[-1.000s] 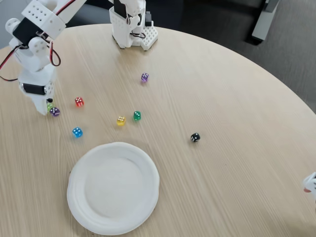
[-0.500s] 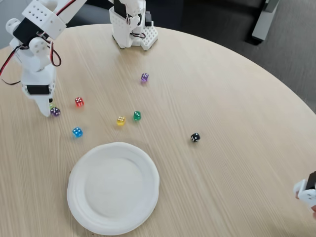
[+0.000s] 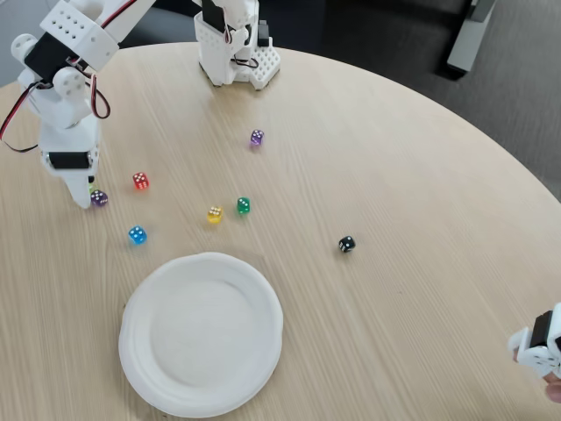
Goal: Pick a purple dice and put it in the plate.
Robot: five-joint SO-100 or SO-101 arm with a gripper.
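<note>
A purple dice (image 3: 99, 198) lies on the wooden table at the left, just right of my white gripper's (image 3: 85, 196) tip, which points down at the tabletop. How the jaws stand is hidden by the gripper's own body. A small greenish bit shows between the gripper and that dice. A second purple dice (image 3: 257, 137) lies farther back, near the middle of the table. The large white plate (image 3: 272, 333) rests at the front left with nothing in it.
Red (image 3: 139, 180), blue (image 3: 137, 234), yellow (image 3: 215, 214) and green dice are scattered between gripper and plate, with a black one off to the right. The arm's base (image 3: 235, 44) stands at the back edge. A white object (image 3: 535, 346) pokes in at the lower right corner.
My gripper has turned slightly, staying beside the left purple dice. The white object at the lower right has moved down and further into view.
</note>
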